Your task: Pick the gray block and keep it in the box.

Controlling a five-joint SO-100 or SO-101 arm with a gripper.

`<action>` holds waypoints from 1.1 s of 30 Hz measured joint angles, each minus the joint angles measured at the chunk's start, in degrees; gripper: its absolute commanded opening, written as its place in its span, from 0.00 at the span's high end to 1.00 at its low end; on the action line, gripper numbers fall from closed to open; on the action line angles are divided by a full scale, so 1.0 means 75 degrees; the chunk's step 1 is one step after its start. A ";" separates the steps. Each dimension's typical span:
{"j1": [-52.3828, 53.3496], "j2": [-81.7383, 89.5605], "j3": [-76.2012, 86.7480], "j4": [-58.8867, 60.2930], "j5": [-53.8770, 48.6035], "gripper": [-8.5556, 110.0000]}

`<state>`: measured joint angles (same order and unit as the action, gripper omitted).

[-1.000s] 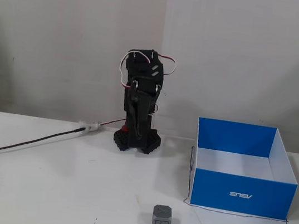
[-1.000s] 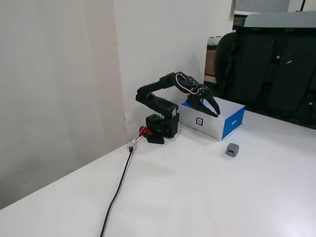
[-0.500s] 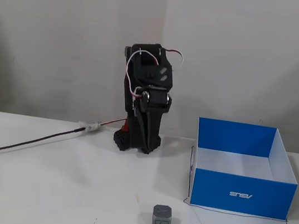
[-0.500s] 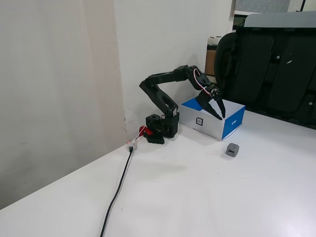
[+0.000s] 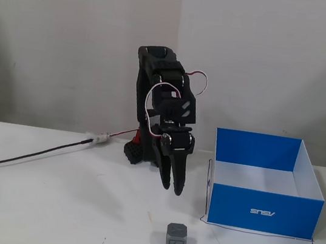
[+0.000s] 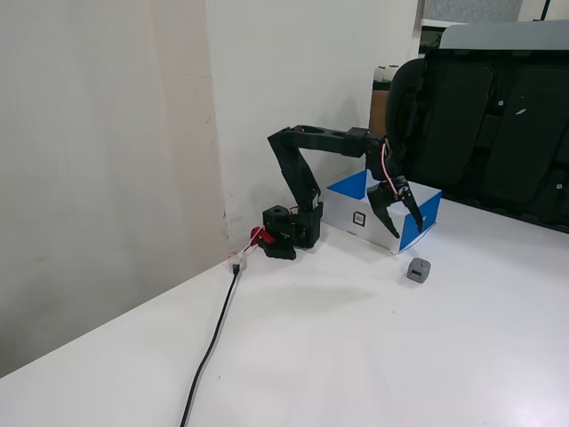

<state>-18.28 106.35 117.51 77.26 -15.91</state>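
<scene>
White walls back the white surface [image 5: 46,203] in a fixed view; the pincer [image 5: 171,188] hangs empty, fingers slightly parted and pointing down, behind the gray block [image 5: 176,237], which lies loose left of the box [image 5: 263,210]

From another fixed view, the pincer [image 6: 400,224] hovers before the box [image 6: 382,209], block [image 6: 419,269] below, likely lining up a descent

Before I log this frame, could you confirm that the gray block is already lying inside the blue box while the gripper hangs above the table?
Not quite: the gray block sits on the white table, outside the blue box, as both fixed views show. The gripper does hang above the table.
</scene>
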 measured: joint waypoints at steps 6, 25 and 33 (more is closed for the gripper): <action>0.0000 -0.1781 -0.1195 0.0199 0.0023 0.74; 0.0047 -0.4102 -0.2391 0.0199 0.0609 0.61; 0.0129 -0.4418 -0.2461 0.0199 0.0844 0.62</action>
<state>-17.31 73.21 99.05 78.75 -9.58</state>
